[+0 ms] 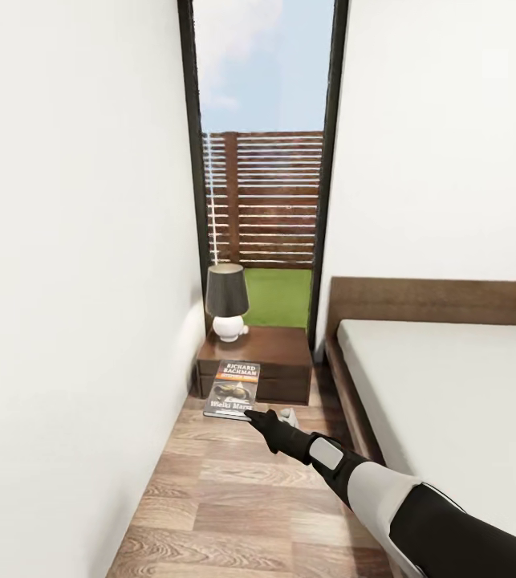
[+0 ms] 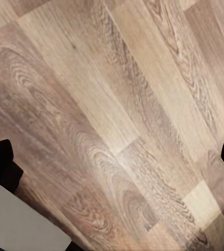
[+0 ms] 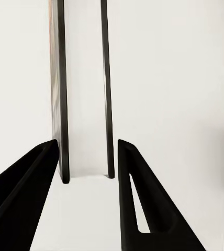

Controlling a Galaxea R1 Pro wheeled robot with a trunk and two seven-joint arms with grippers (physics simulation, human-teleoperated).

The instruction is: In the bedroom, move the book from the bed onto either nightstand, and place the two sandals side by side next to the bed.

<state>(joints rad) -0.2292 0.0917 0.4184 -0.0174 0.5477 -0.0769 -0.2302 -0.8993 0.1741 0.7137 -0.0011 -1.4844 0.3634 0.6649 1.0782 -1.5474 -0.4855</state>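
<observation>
- Here the right arm reaches forward down a narrow strip of wood floor (image 1: 233, 498) between the white wall (image 1: 73, 321) on the robot's left and the bed (image 1: 450, 385) on its right.
- The right gripper (image 1: 251, 414) holds the book (image 1: 234, 389) by its near edge; the cover faces up, with white lettering and an orange band.
- The book is in the air at the front edge of the nightstand (image 1: 274, 353), its far part over the top and its near part out past the drawer fronts.
- In the right wrist view the two black fingers (image 3: 138, 209) stand on either side of the book (image 3: 86, 94), seen edge-on; the gap is narrow, and contact with the covers is hard to judge.
- A lamp (image 1: 227, 303) with a dark shade and white base stands at the back left of the nightstand top, leaving the right and front parts bare.
- Behind it a tall black-framed window (image 1: 266, 160) shows a slatted fence and grass.
- In the left wrist view the left gripper (image 2: 112, 172) hangs wide apart above floor planks (image 2: 117, 104), with only its black tips at the picture's sides.
</observation>
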